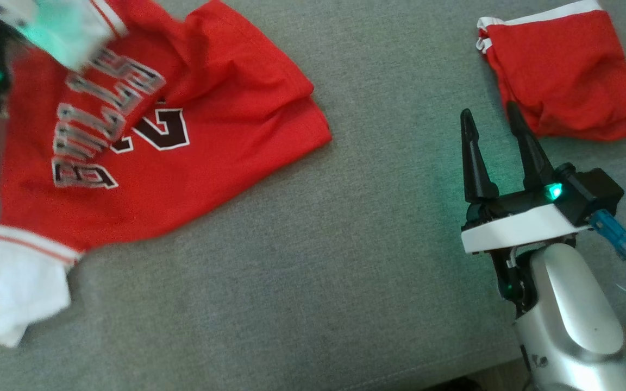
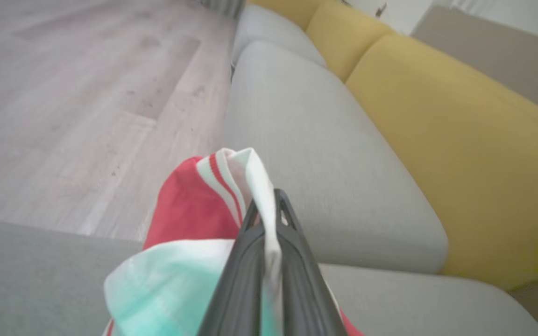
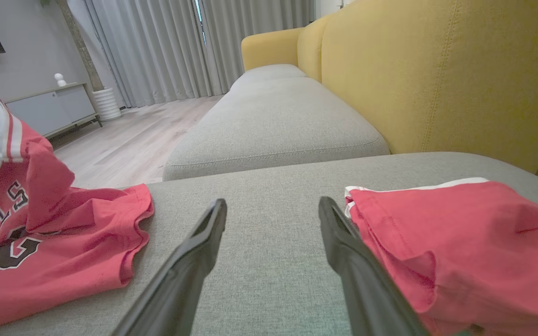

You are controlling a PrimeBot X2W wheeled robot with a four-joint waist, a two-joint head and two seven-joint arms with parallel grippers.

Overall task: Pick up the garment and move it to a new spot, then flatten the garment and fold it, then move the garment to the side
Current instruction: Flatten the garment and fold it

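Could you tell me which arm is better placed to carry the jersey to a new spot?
Left. The left gripper has its jaws shut on the Bulls jersey at its white trim; the right gripper stands open by the red shorts, holding nothing.

jersey [image 1: 226, 108] blurred, cropped at left edge

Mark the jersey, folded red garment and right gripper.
jersey [image 1: 182, 174]: head view, red cloth beside the number.
folded red garment [image 1: 568, 76]: head view, its middle.
right gripper [image 1: 488, 107]: head view, between its fingertips.
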